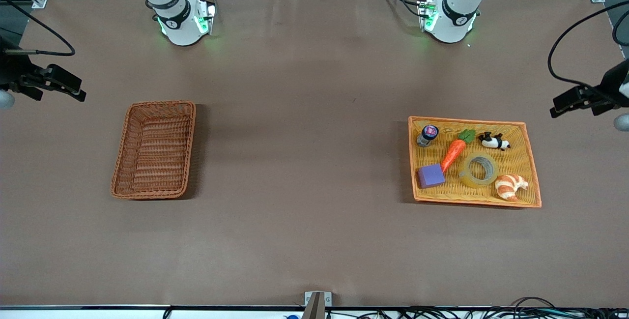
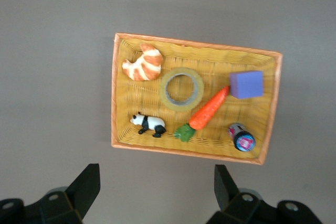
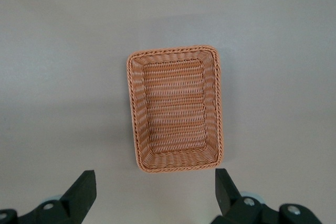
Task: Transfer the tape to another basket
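Your left claw (image 2: 156, 187) hangs open high above the orange tray (image 2: 119, 98); the tape (image 2: 181, 89) lies flat in it below. Your right claw (image 3: 155, 192) waits open above the empty basket (image 3: 175, 107).

Three cameras cover one brown table (image 1: 304, 112): a high front camera and one on each arm's wrist.

The front view looks down from across the table at the two arm bases along the top of its frame, taking in the reddish-brown basket (image 1: 155, 149) at centre left and the orange-yellow tray (image 1: 533, 161) at centre right. The left wrist view hangs high and looks straight down on the tray (image 2: 116, 103), fingertips (image 2: 86, 182) at its lower edge. The right wrist view does the same over the basket (image 3: 176, 108), which it shares with the front view.
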`<act>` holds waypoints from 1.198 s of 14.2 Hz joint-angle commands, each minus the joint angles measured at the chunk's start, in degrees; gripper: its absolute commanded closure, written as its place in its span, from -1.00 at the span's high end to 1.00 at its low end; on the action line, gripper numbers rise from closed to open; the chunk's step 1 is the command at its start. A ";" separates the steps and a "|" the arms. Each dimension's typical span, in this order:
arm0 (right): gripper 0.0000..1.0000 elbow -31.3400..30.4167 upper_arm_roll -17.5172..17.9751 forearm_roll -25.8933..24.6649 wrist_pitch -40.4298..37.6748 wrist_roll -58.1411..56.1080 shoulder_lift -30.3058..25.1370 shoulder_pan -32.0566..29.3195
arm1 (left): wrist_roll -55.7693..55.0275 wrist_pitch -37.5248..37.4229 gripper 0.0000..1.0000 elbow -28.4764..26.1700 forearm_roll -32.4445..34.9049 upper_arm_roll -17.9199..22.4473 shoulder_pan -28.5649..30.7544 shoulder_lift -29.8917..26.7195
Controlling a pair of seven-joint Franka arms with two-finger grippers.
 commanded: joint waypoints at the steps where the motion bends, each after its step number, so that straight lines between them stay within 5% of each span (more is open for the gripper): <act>1: 1.00 -0.34 0.42 0.98 -0.04 -0.64 -0.37 -0.70 | 0.40 6.44 0.92 -4.13 1.44 0.00 1.12 1.20; 7: 1.00 -0.43 0.42 0.98 -0.13 -0.64 -0.46 -0.70 | 1.46 25.17 0.91 -14.69 1.53 0.00 1.39 7.25; 17: 1.00 -0.43 0.50 0.98 -0.13 -0.64 -0.37 -0.70 | 1.46 29.93 0.87 -15.66 5.74 -0.18 1.22 20.27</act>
